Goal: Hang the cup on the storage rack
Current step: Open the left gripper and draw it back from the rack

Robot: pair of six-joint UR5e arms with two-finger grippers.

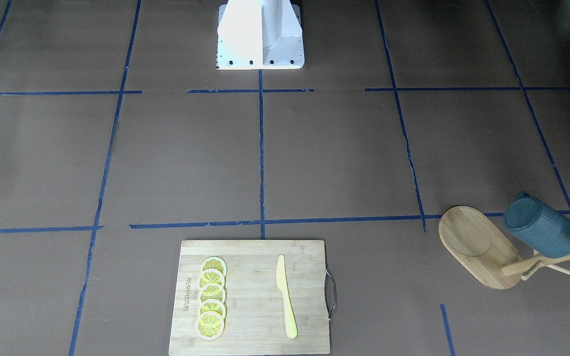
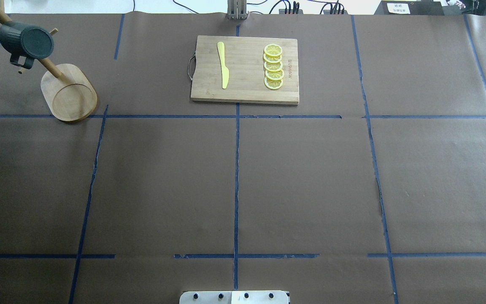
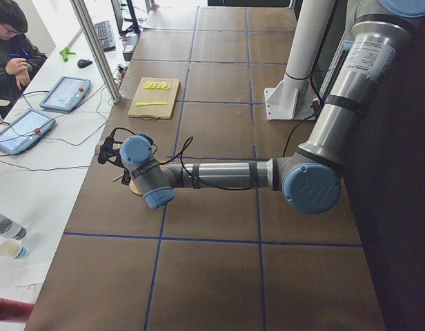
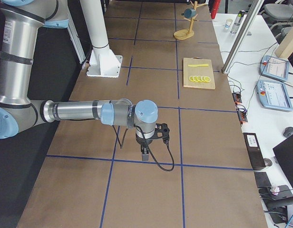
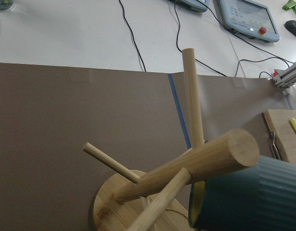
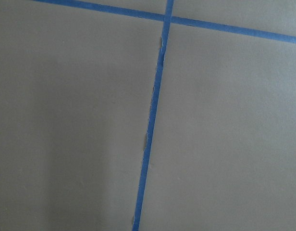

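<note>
The cup [image 2: 25, 42], dark grey-blue and ribbed, hangs tilted on a peg of the storage rack [image 2: 70, 95] at the table's far left corner, its flat bottom towards the overhead camera. It also shows in the front view [image 1: 542, 227] above the rack's oval base [image 1: 473, 247]. The left wrist view shows the cup's wall [image 5: 253, 197] under the rack's pole [image 5: 196, 166]. My left gripper [image 3: 104, 150] is close beside the rack; I cannot tell whether it is open. My right gripper [image 4: 144, 155] hangs over bare table far from the rack; I cannot tell its state.
A bamboo cutting board [image 2: 245, 90] with lemon slices [image 2: 273, 66] and a yellow knife [image 2: 223, 65] lies at the table's far middle. The robot base [image 1: 260, 34] stands at the near edge. An operator [image 3: 9, 41] sits beyond the far edge.
</note>
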